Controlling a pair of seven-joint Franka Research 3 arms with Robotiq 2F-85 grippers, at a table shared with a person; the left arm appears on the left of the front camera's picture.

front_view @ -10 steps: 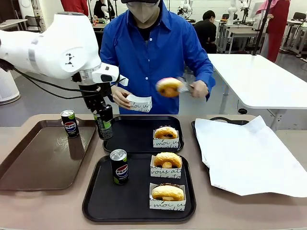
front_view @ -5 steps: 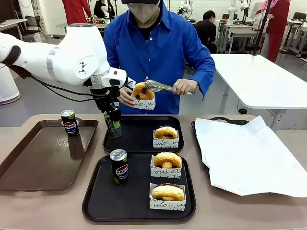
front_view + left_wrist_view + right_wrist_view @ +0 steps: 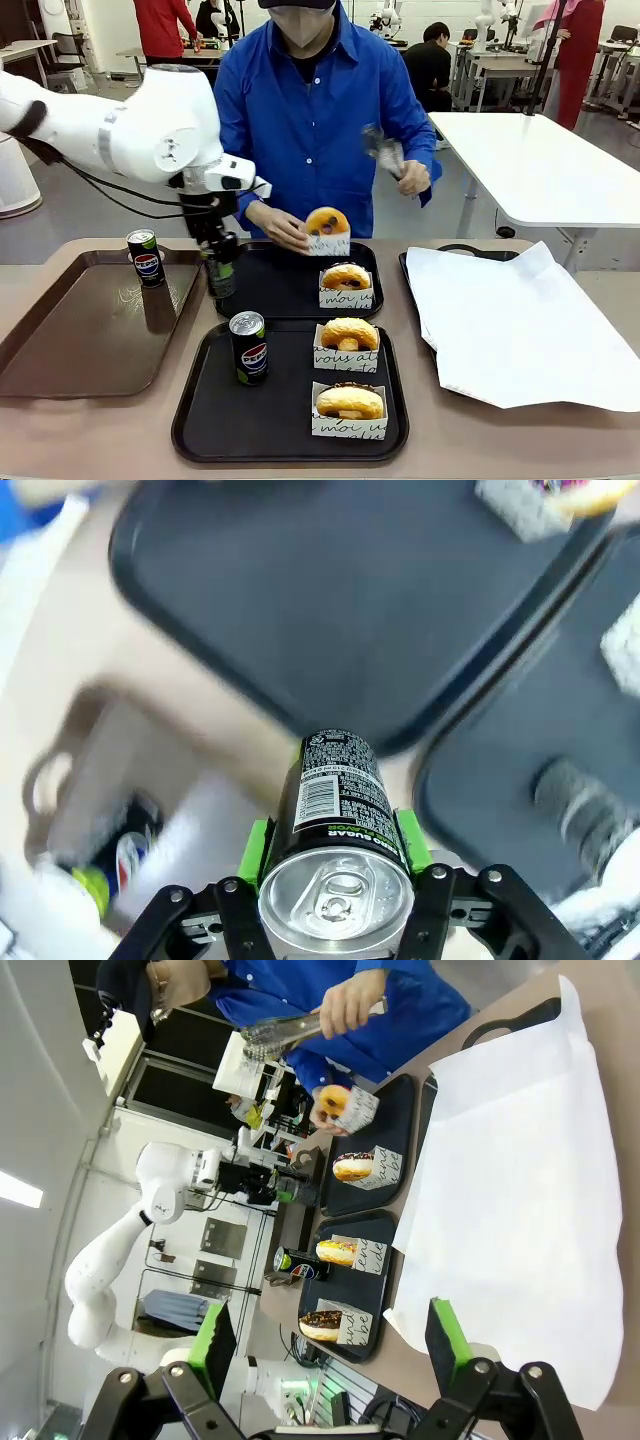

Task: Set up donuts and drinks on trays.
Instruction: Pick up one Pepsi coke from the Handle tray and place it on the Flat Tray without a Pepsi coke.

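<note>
1. At the far tray's (image 3: 280,285) left rim, the left gripper (image 3: 220,262) grips a can (image 3: 338,798) reading "ZERO SUGAR".
2. Right gripper (image 3: 330,1348) gapes wide, holding nothing.
3. Near tray (image 3: 210,420): a Pepsi can (image 3: 248,347) and sleeved donuts (image 3: 348,345); tan table (image 3: 100,430).

The left arm (image 3: 120,125) reaches in from the left side, its wrist bent straight down, and the left gripper (image 3: 335,855) has its green pads (image 3: 257,850) clamped on the sides of a can (image 3: 335,810). The right gripper (image 3: 330,1345) hangs well above the table with its fingers (image 3: 447,1345) spread wide apart and nothing between them
</note>
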